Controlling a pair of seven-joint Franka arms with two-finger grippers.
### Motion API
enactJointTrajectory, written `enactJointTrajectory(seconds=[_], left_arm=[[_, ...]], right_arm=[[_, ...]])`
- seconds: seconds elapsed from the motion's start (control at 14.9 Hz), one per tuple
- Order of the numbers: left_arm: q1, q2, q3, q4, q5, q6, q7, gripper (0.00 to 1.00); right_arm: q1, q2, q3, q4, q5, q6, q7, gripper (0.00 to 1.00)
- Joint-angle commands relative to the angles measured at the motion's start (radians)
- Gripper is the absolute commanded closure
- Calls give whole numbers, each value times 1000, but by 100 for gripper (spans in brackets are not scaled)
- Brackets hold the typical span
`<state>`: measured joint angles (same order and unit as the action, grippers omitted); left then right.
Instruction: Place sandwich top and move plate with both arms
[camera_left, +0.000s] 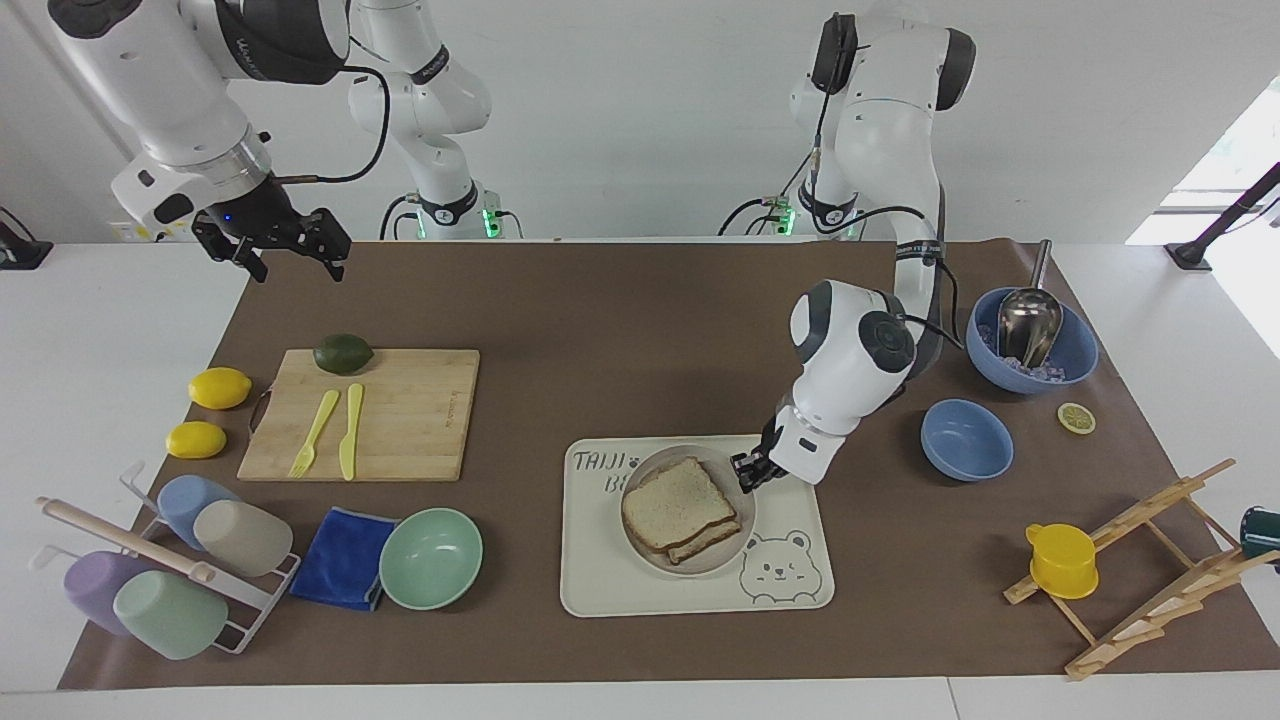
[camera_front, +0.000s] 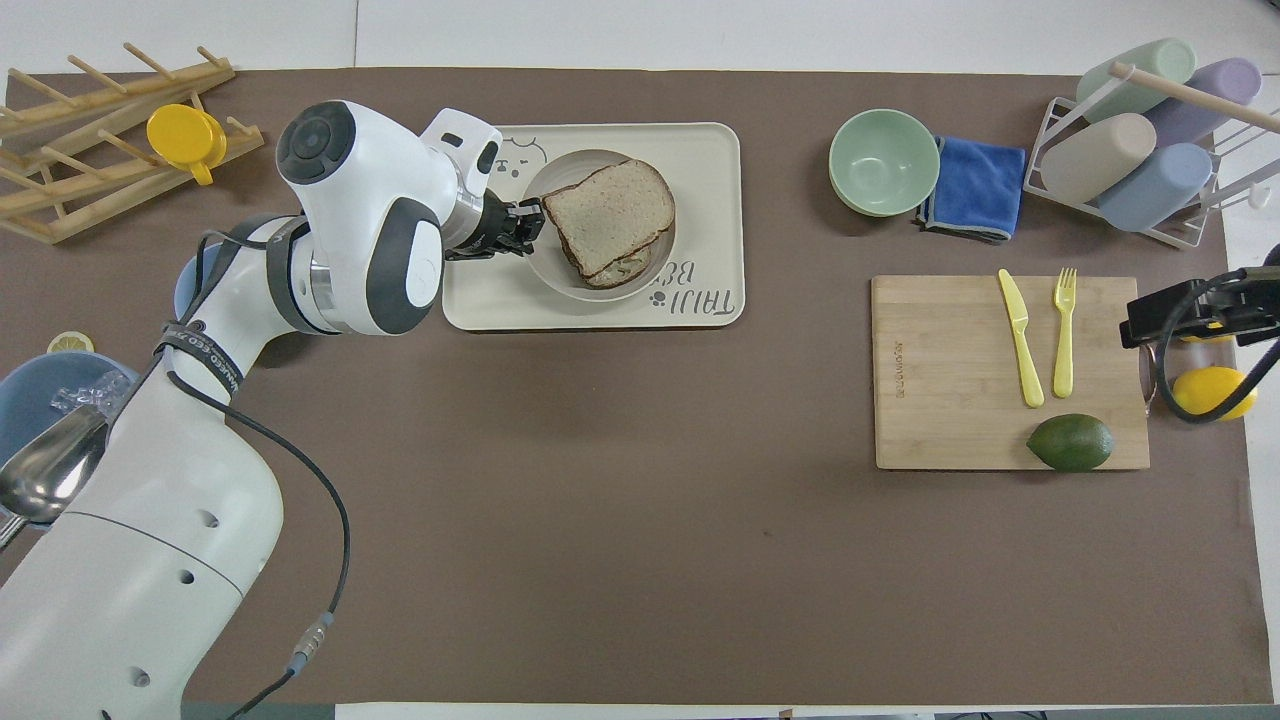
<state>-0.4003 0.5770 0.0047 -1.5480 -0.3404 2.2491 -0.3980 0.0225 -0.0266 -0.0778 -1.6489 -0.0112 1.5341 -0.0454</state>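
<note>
The plate (camera_left: 722, 553) (camera_front: 545, 268) lies within the cream bear-printed tray (camera_left: 610, 590) (camera_front: 712, 160). On the plate, the sandwich top (camera_left: 675, 503) (camera_front: 610, 210) rests on a lower slice, slightly askew. My left gripper (camera_left: 748, 472) (camera_front: 530, 222) is shut on the plate's rim, on the side toward the left arm's end of the table. My right gripper (camera_left: 297, 262) waits open and holds nothing. It hangs over the mat's edge by the lemons at the right arm's end, and only its edge (camera_front: 1190, 312) shows in the overhead view.
A cutting board (camera_left: 410, 415) carries a yellow fork, a knife and an avocado (camera_left: 343, 353), with two lemons (camera_left: 219, 388) beside it. A mint bowl (camera_left: 430, 558), a blue cloth and a cup rack stand nearby. Two blue bowls (camera_left: 966, 438) and a wooden rack (camera_left: 1150, 570) are at the left arm's end.
</note>
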Motion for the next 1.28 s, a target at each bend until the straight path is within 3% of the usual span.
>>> enactJointTrajectory(seconds=[0.0, 0.07, 0.34, 0.47, 0.6, 0.87, 1.21], left_arm=[[-5, -25, 6, -46, -8, 24, 59, 56], [-5, -26, 6, -52, -6, 24, 62, 44], [1, -29, 9, -40, 26, -38, 62, 19], [6, -28, 9, -18, 58, -81, 62, 0], [8, -34, 14, -7, 58, -94, 61, 0], [35, -146, 61, -9, 83, -189, 62, 0], [100, -275, 69, -9, 228, -353, 65, 0]], right_arm=[[-4, -1, 3, 0, -4, -8, 21, 0], [-4, -1, 3, 0, -4, -8, 21, 0], [-4, -1, 3, 1, -4, -8, 21, 0], [-4, -1, 3, 0, -4, -8, 19, 0], [-4, -1, 4, 0, -4, -8, 19, 0], [-4, -1, 4, 0, -4, -8, 19, 0], [-4, -1, 3, 0, -4, -8, 21, 0]])
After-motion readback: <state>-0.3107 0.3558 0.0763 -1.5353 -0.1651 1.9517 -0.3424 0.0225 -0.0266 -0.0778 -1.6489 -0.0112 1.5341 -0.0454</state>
